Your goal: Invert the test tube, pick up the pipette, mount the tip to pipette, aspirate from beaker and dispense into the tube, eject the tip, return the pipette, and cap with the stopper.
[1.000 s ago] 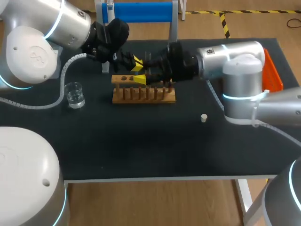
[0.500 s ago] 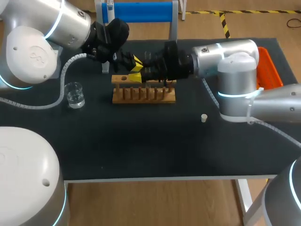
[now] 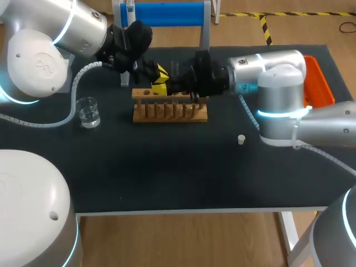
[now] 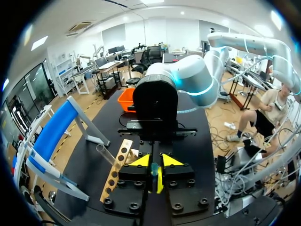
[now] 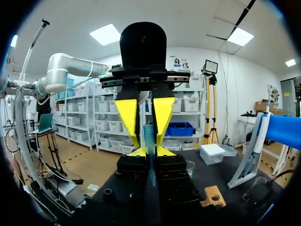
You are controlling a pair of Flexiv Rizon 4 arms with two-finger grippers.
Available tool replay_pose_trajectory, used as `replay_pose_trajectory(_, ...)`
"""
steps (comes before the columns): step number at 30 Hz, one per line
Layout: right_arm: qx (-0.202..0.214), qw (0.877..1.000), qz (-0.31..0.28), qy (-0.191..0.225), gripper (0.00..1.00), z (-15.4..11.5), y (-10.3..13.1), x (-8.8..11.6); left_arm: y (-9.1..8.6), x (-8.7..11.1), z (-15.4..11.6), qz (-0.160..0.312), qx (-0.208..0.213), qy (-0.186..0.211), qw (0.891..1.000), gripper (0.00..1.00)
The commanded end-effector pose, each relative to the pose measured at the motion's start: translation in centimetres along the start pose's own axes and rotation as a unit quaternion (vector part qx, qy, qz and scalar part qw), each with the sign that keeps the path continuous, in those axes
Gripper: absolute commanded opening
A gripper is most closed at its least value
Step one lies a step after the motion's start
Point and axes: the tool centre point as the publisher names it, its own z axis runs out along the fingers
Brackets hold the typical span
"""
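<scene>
1. The left claw (image 4: 156,161) is pinched narrow on the tube (image 5: 148,134), above the left-middle part of the wooden rack (image 3: 169,113).
2. The right claw (image 5: 151,151) meets it tip to tip from the right and is closed tight on the same tube.
3. The glass (image 3: 88,111) stands left of the rack, well apart.
4. The stopper (image 3: 241,139) lies near right of the rack.
</scene>
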Motion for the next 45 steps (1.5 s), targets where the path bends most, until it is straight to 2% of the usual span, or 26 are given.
replay_pose_trajectory(1, 0.000, 1.000, 0.000, 0.000, 0.00, -0.8, -0.2, 0.0, -0.1, 0.3, -0.2, 0.000, -0.002, 0.001, 1.000, 1.00)
replay_pose_trajectory(5, 0.003, 1.000, 0.003, -0.005, 0.00, -2.4, -0.7, 0.8, -0.1, 0.3, -0.2, 0.000, -0.002, 0.001, 1.000, 1.00)
replay_pose_trajectory(12, 0.008, 1.000, 0.002, -0.017, 0.00, -6.8, -1.4, 2.8, -0.1, 0.3, -0.2, 0.000, -0.002, 0.001, 1.000, 1.00)
replay_pose_trajectory(23, 0.006, 0.999, -0.004, -0.043, 0.00, -16.8, -2.8, 7.6, -0.1, 0.3, -0.2, 0.000, -0.002, 0.001, 1.000, 1.00)
replay_pose_trajectory(28, 0.004, 0.998, -0.004, -0.059, 0.00, -20.3, -3.9, 9.3, -0.1, 0.3, -0.2, 0.000, -0.002, 0.001, 1.000, 1.00)
replay_pose_trajectory(34, 0.007, 0.998, -0.004, -0.065, 0.00, -22.8, -5.2, 10.8, -0.1, 0.3, -0.2, 0.000, -0.002, 0.001, 1.000, 1.00)
replay_pose_trajectory(45, 0.004, 0.997, -0.001, -0.073, 0.00, -24.9, -6.6, 12.2, -0.1, 0.3, -0.2, 0.000, -0.002, 0.001, 1.000, 1.00)
